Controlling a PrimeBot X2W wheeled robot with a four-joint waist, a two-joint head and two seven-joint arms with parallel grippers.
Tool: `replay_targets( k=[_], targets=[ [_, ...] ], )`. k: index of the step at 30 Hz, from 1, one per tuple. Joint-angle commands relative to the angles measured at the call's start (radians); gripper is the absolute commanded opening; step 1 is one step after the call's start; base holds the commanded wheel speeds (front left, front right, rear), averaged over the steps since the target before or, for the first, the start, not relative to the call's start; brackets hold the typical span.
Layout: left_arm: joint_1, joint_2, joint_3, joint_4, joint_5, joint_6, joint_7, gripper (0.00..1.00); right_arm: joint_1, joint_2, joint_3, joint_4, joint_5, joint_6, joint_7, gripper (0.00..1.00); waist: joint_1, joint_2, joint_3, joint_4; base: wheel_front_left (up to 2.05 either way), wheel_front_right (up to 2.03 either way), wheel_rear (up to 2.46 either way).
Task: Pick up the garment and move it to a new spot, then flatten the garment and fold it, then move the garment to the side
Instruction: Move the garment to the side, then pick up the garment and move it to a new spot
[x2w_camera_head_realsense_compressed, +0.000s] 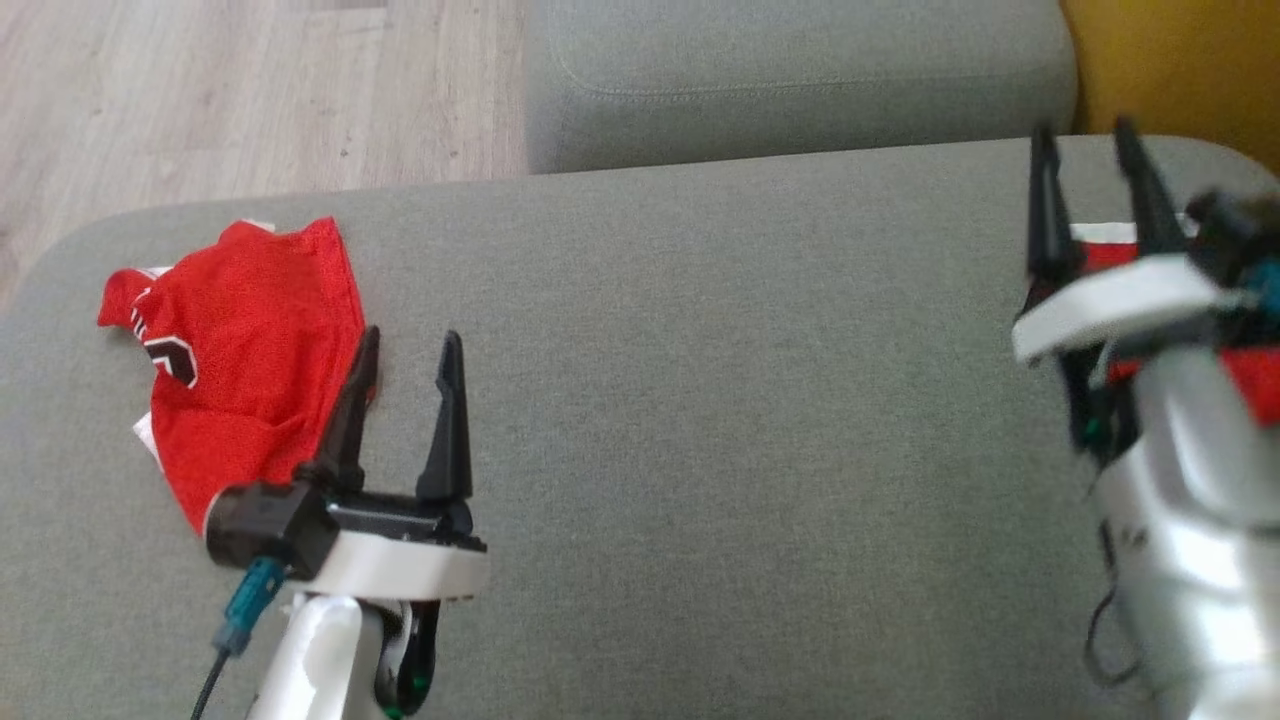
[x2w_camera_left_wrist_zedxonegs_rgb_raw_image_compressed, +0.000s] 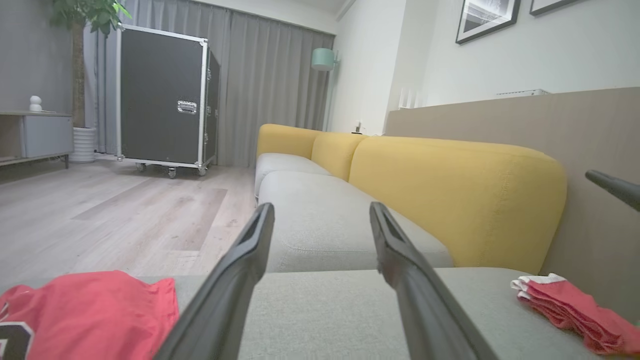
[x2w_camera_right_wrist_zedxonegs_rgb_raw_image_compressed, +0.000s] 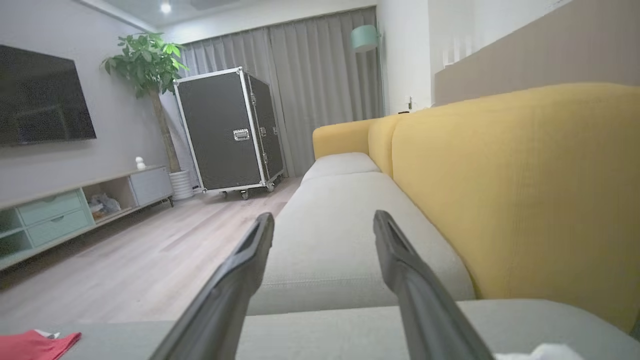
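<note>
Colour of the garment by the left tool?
Garment: red, with white trim and a black-and-white print. Shows best in the head view.

Grey cushion (x2w_camera_head_realsense_compressed: 700, 400) lies open between the red garment (x2w_camera_head_realsense_compressed: 250, 340) at left and the folded red cloth (x2w_camera_left_wrist_zedxonegs_rgb_raw_image_compressed: 570, 305) at right, beside the yellow backrest (x2w_camera_left_wrist_zedxonegs_rgb_raw_image_compressed: 450, 200).

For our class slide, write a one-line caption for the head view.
Open left gripper beside a crumpled red garment on a grey sofa; open right gripper above a second red garment.
</note>
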Motion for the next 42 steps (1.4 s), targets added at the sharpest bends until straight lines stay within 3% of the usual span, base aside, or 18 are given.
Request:
replay_targets(
  k=[1, 6, 14, 32, 42],
  targets=[
    [-0.018, 0.007, 0.026, -0.038, -0.017, -0.01, -0.008, 1.0, 0.038, 0.036, -0.002, -0.069, -0.015, -0.001, -0.01, 1.0, 0.0002, 0.0, -0.006, 0.004, 0.0, 0.0, 0.0],
    [0.016, 0.007, 0.042, -0.032, -0.027, -0.017, -0.008, 1.0, 0.263, 0.102, -0.063, -0.222, -0.06, -0.001, -0.011, 1.0, 0.0002, 0.0, -0.013, 0.012, 0.0, 0.0, 0.0],
    [0.069, 0.007, 0.064, -0.02, -0.021, -0.004, -0.008, 1.0, 0.459, 0.113, -0.049, -0.352, -0.077, -0.001, -0.011, 1.0, 0.0002, 0.0, -0.015, 0.008, 0.0, 0.0, 0.0],
    [0.077, 0.007, 0.06, -0.017, -0.014, 0.007, -0.008, 1.0, 0.491, 0.113, -0.044, -0.383, -0.066, -0.001, -0.011, 1.0, 0.0002, 0.0, -0.017, 0.012, 0.0, 0.0, 0.0],
    [0.079, 0.007, 0.076, -0.002, -0.009, 0.015, -0.008, 1.0, 0.504, 0.113, 0.027, -0.368, -0.048, -0.001, -0.011, 1.0, 0.0002, 0.0, -0.037, 0.1, 0.0, 0.0, 0.0]
  ],
)
